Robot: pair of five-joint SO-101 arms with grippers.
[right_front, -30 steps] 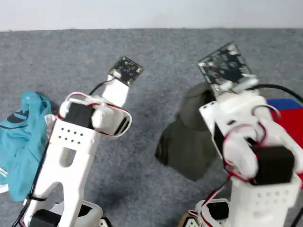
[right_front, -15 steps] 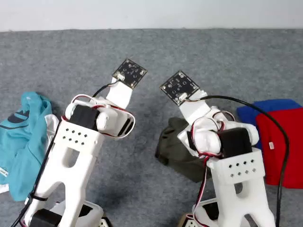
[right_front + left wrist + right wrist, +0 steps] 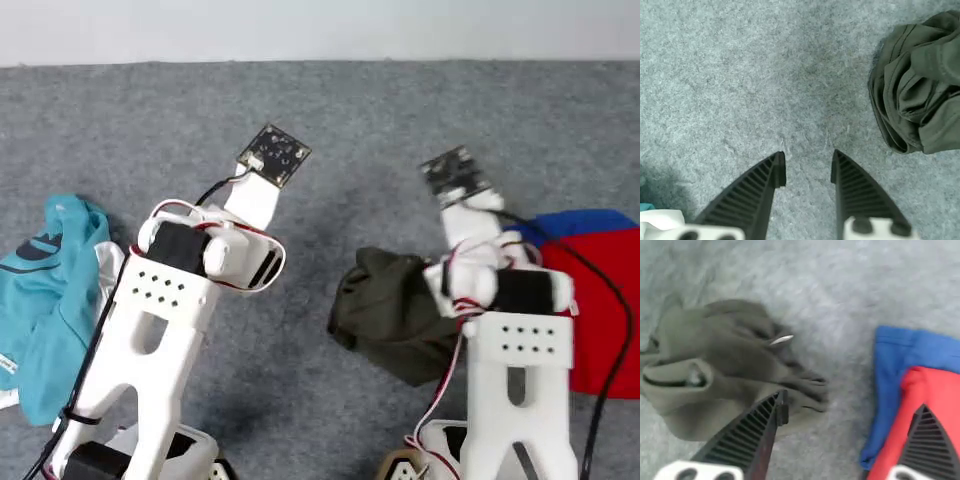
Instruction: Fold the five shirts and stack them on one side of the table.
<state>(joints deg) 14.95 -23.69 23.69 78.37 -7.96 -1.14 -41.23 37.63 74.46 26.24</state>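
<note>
Lying crumpled near the middle of the bench (image 3: 350,110), an olive shirt (image 3: 385,305) is seen between the two arms. The left jaws are held spread and empty over the bare grey surface, with the olive shirt just beside them. The right jaws are spread wide as well, one side placed above the olive shirt's edge and the other above a red shirt (image 3: 600,300), which is laid on a blue shirt (image 3: 575,225) at the right side. A teal shirt (image 3: 50,290) is bunched at the left edge.
</note>
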